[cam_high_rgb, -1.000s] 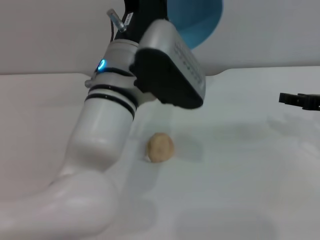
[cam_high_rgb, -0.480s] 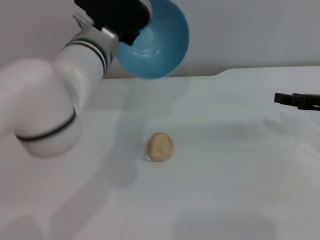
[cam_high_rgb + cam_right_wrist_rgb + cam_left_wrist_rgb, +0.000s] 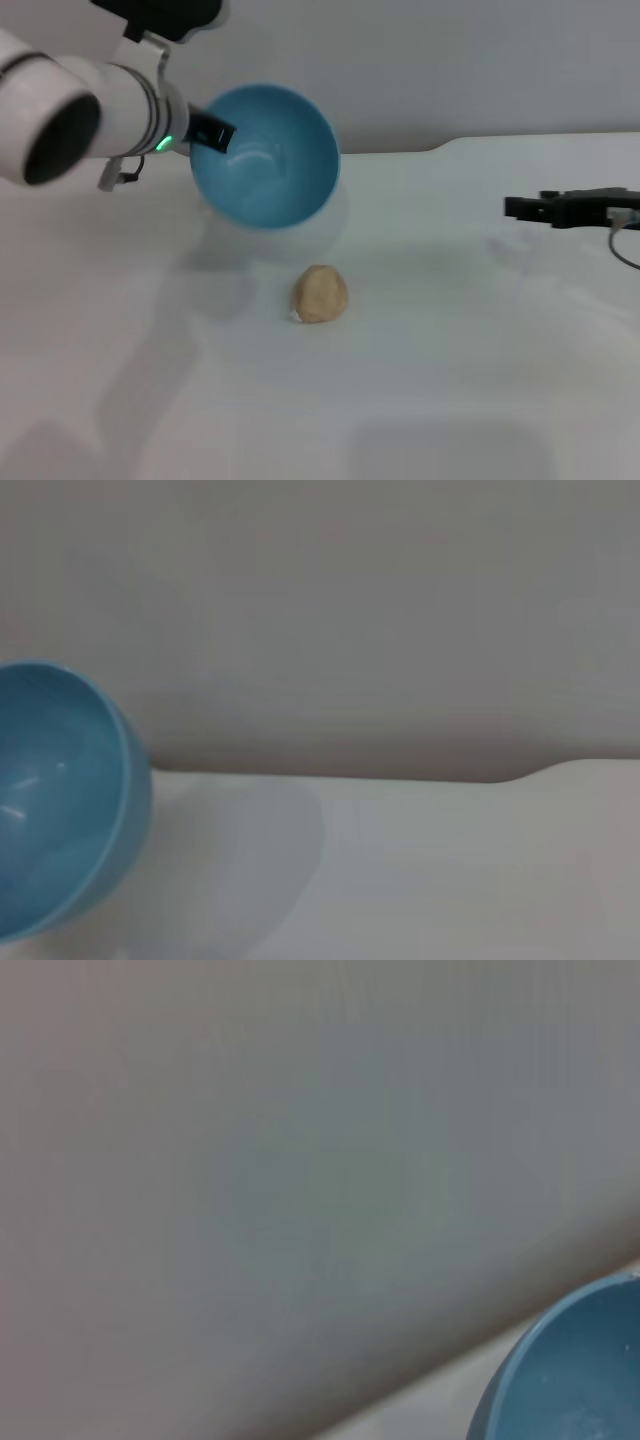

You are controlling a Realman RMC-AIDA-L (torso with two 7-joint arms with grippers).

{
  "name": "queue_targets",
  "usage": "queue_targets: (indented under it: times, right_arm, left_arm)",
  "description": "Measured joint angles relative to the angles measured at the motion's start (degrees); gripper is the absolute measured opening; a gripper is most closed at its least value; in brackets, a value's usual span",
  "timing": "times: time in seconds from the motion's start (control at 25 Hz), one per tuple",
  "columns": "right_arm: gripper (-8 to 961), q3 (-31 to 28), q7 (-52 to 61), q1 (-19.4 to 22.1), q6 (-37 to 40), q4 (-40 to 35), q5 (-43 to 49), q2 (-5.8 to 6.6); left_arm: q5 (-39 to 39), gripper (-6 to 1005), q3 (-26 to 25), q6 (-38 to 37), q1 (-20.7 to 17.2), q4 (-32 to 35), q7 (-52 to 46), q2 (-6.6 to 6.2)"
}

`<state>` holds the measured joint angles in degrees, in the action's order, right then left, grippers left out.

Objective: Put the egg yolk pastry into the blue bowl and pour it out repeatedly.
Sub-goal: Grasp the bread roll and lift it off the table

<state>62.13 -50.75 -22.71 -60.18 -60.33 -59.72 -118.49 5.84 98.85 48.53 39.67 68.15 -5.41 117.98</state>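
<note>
Left gripper [image 3: 210, 130] pinches the rim of the blue bowl [image 3: 265, 155], one finger inside the rim; bowl is held tilted, mouth facing the camera, empty. Head view: vs. 1 s ago the left arm has swung back toward the bench's left side and the bowl has dropped from high against the wall to just above the bench [image 3: 450, 380], behind the egg yolk pastry [image 3: 321, 294]. Pastry lies unmoved mid-bench, apart from bowl. Judged: pour done, bowl going back down for a refill. Right gripper [image 3: 525, 208] near the right edge, nudged inward; spread or pressed together, cannot tell.
Left wrist view: only bowl rim [image 3: 570, 1380] plus wall.
Right wrist view: bowl [image 3: 60, 790] tilted above bench, shadow beside it; pastry not seen.
</note>
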Motion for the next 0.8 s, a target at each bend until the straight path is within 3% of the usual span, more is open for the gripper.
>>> queue_targets:
  times: [0.28, 0.8]
  right_arm:
    - [558, 6.5, 0.7, -3.5, -1.4, -0.5, 4.4, 0.09]
    - [558, 18.7, 1.9, -14.9, 3.1, 8.8, 4.8, -0.38]
  left_arm:
    - [13.0, -2, -9.8, 6.6, -1.5, 0.0, 11.2, -0.09]
    - [14.0, 8, -17.6, 7.9, -7.0, -0.1, 11.7, -0.13]
